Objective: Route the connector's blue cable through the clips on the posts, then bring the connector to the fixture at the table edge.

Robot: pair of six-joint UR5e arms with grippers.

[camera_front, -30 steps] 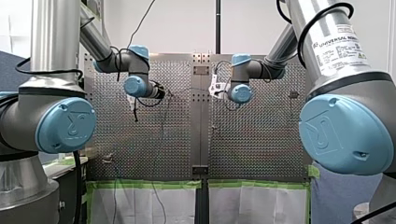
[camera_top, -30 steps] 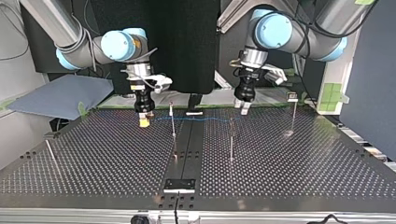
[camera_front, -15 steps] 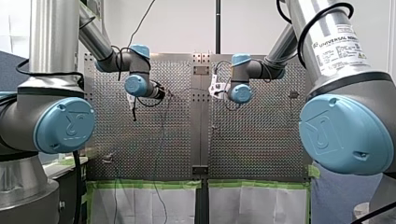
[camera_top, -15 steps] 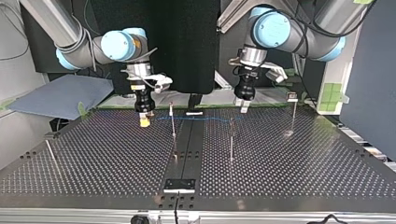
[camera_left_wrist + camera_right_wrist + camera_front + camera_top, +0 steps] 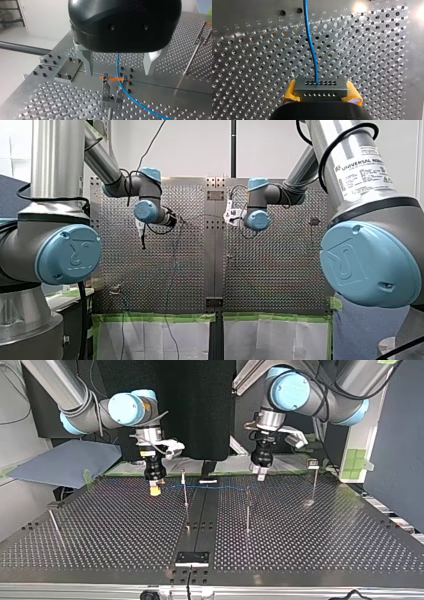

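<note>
My right gripper (image 5: 321, 96) is shut on the grey connector (image 5: 320, 86), its yellow pads (image 5: 290, 93) on both sides. The blue cable (image 5: 310, 42) leaves the connector and runs ahead over the perforated plate. In the top view my right gripper (image 5: 155, 491) is at the left and the cable (image 5: 215, 487) stretches to the right, past a post (image 5: 184, 489), towards my left gripper (image 5: 260, 475). My left gripper (image 5: 119, 72) is open, hovering with the cable (image 5: 125, 91) passing between and below its metal fingers (image 5: 87, 62), above a clip (image 5: 110, 93).
Thin posts stand on the table: two in the middle (image 5: 247, 510), one at the top view's right (image 5: 314, 482), one leaning at its left (image 5: 54, 524). A black fixture plate (image 5: 192, 558) sits at the near edge. A blue-grey pad (image 5: 65, 462) lies beyond the table.
My left arm's gripper has shifted slightly sideways. My right gripper and the connector have stayed where they were.
</note>
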